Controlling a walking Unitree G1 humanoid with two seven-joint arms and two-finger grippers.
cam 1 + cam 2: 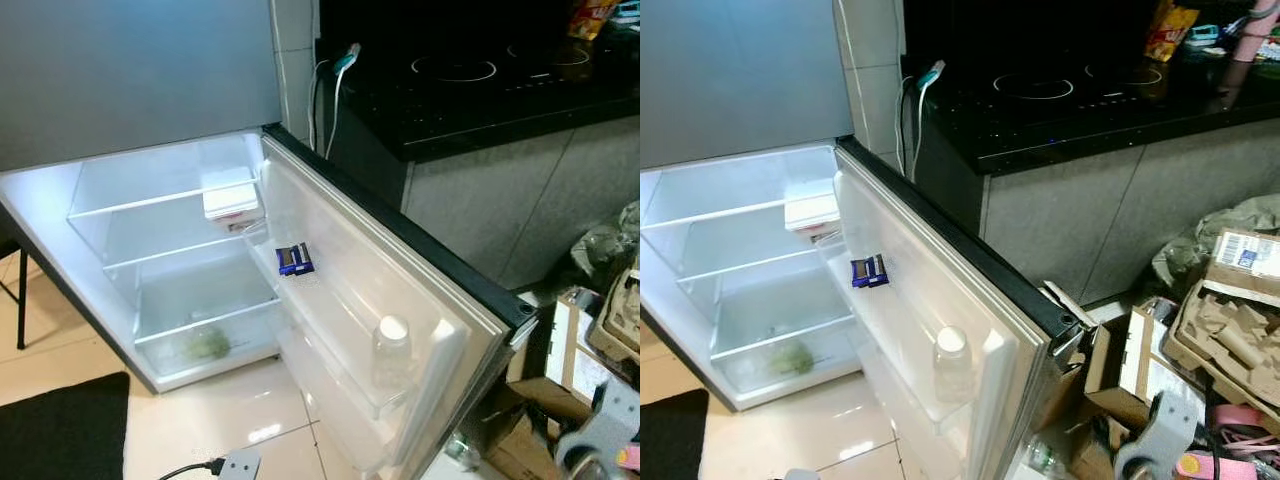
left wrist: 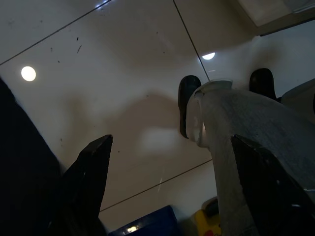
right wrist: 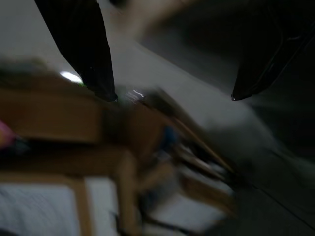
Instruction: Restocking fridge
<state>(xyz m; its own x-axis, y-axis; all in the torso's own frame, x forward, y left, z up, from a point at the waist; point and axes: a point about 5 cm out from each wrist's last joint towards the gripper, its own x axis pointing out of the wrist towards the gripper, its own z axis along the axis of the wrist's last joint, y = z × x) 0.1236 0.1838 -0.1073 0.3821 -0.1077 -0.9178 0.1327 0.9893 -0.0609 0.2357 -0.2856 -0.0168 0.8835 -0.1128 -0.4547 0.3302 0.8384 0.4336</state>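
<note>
Two end effectors hang spread and empty: left end effector (image 2: 172,187) over floor tiles, right end effector (image 3: 172,98) over blurred cartons | fridge (image 1: 150,250) open, bottle (image 1: 392,350) in door rack | likely light, slick plastic; grip mid-body.

Domestic kitchen. An open fridge (image 1: 180,260) stands on a glossy tiled floor (image 1: 220,410), beside a black induction hob (image 1: 1080,85) set in a dark countertop (image 1: 1120,120); cardboard boxes (image 1: 1230,330) are piled below the counter.
</note>
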